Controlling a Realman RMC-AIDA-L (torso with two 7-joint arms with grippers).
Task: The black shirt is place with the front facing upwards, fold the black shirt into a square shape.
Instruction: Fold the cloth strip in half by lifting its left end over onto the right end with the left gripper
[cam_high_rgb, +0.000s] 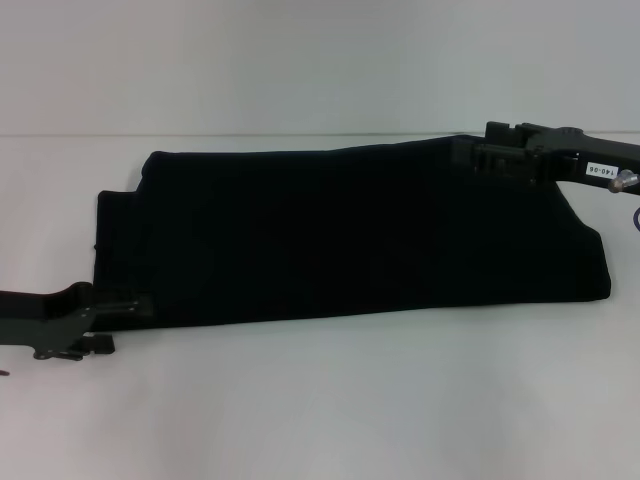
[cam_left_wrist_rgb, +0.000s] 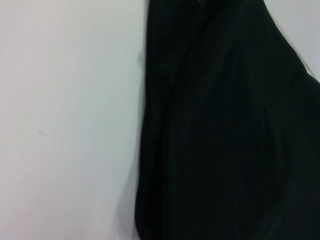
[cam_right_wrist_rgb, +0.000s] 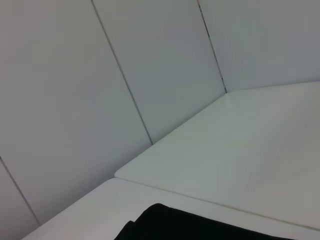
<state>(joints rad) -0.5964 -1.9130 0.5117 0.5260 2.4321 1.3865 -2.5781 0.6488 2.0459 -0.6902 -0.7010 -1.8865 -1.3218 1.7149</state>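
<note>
soft black shirt folded oblong, left gripper near corner, right gripper far corner

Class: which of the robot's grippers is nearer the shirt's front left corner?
Left. The left gripper sits at that corner of the black shirt; the right gripper is at the far right corner, diagonally opposite.

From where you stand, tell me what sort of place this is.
Probably a lab or test cell: a bare white table, plain white panelled walls, and only the black shirt laid out between the left gripper and right gripper.
</note>
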